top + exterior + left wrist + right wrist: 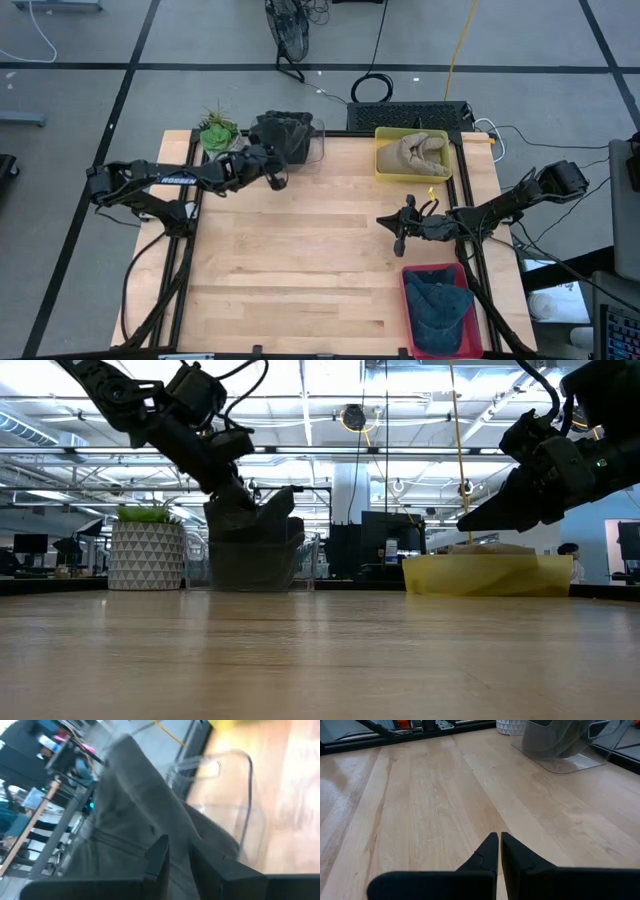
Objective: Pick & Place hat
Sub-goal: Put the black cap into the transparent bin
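Note:
A dark grey hat [287,132] sits in a clear plastic bin [319,150] at the table's far edge; in the low view the hat [262,520] stands above the bin's wall [250,568]. My left gripper [274,170] reaches it from the table's left and is slightly open at it [179,847]. My right gripper [396,228] hovers shut over bare wood on the right side, its fingers together [499,851]. A tan hat [415,150] lies in a yellow bin [383,170]. A blue hat [437,308] lies in a red bin [408,300]. My left gripper is parting its two fingers [158,856], near the grey hat's upper part. It comes slanting down from the table's left [232,495]. The hat's lower part is still inside the clear bin [244,800]. How many layers it has, I cannot tell.
A small green plant in a patterned pot [216,130] stands just left of the clear bin. The yellow bin is at the far right, the red bin at the near right corner. Bare wood [300,250] spreads across the table's middle and near left.

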Controlling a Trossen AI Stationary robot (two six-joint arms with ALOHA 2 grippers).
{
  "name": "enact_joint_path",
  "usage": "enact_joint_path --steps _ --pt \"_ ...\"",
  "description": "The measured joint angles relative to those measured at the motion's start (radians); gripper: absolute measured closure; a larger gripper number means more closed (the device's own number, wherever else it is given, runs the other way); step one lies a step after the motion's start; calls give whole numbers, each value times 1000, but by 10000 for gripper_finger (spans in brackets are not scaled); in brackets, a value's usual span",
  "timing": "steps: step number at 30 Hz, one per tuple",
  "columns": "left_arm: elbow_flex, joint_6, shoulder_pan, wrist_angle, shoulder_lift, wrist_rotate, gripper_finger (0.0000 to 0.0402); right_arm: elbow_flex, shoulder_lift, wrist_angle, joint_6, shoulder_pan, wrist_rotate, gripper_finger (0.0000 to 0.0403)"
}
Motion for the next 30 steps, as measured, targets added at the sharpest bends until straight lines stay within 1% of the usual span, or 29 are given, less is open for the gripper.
enact_joint_path --steps 4,8,15,18,20,22,24,26,30 --pt "0 -51 -10 58 0 17 320 0 0 0 -1 0 0 403" --pt "0 -69 -13 35 0 49 318 0 0 0 -2 0 0 403" --pt "0 -127 16 17 0 -4 318 0 0 1 -1 0 0 403" --pt "0 -204 39 50 0 -37 318 0 0 1 -3 0 0 403" --pt "0 -258 55 66 0 -13 316 0 0 1 -3 0 0 403" --pt "0 -301 67 67 0 45 306 0 0 1 -3 0 0 403" --pt "0 -340 74 68 0 88 286 0 0 1 -5 0 0 403" --pt "0 -364 77 73 9 93 262 0 0 1 -5 0 0 403" --pt "-1 -361 76 77 17 116 217 0 0 1 -5 0 1 403"
